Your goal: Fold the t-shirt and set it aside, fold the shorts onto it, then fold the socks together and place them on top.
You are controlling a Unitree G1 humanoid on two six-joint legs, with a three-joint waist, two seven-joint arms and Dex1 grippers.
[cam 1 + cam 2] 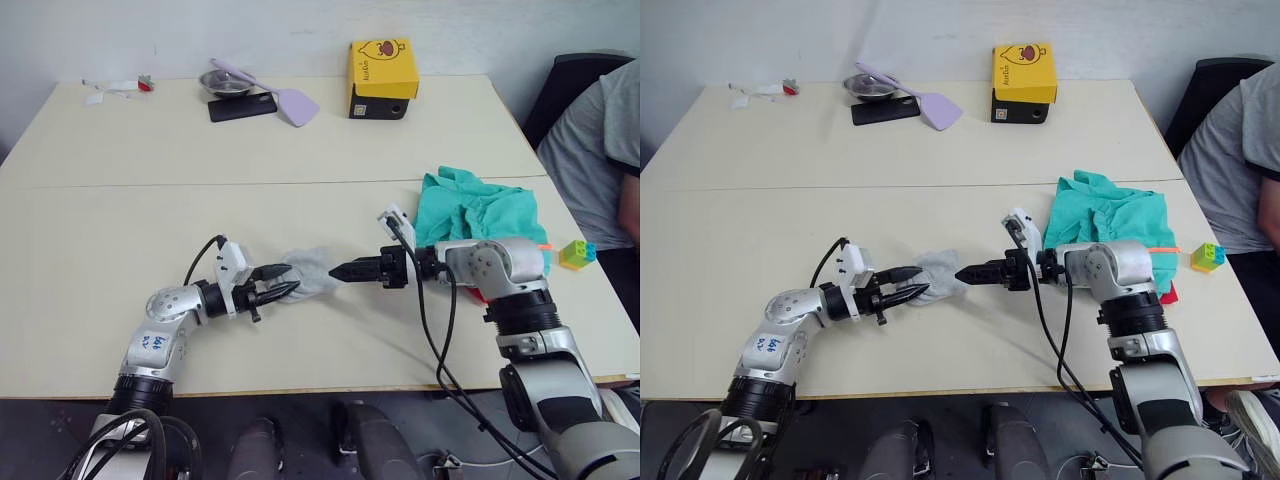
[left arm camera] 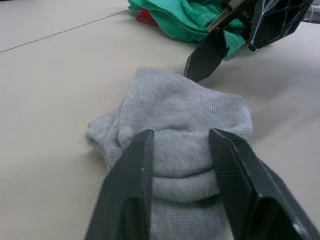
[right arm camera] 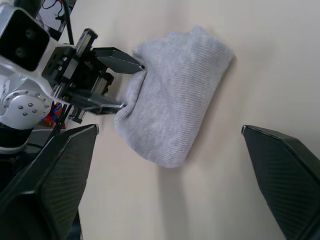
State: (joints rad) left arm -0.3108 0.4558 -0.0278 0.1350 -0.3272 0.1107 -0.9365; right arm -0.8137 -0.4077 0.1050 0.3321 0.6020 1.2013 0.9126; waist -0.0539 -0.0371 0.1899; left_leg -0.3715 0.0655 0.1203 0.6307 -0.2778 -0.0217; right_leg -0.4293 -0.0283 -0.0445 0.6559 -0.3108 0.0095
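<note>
The grey socks (image 1: pixel 312 272) lie bundled on the table, front of centre. My left gripper (image 1: pixel 290 278) is partly open and opening at their left end; in the left wrist view its fingers (image 2: pixel 135 165) stand apart over the knit. My right gripper (image 1: pixel 338 270) points at the bundle's right end, just short of it, and its fingers (image 3: pixel 60 170) stand wide apart with the socks (image 3: pixel 175 95) between and beyond them. The teal shorts (image 1: pixel 480 210) lie crumpled at the right, behind my right arm. A small part of the red t-shirt (image 1: pixel 1167 293) shows from under them.
At the back of the table stand a yellow box (image 1: pixel 383 70), a black phone (image 1: pixel 242 106), a metal bowl (image 1: pixel 224 82) and a lilac spatula (image 1: pixel 290 103). A coloured toy block (image 1: pixel 577 253) sits near the right edge, where a person (image 1: pixel 600 130) sits.
</note>
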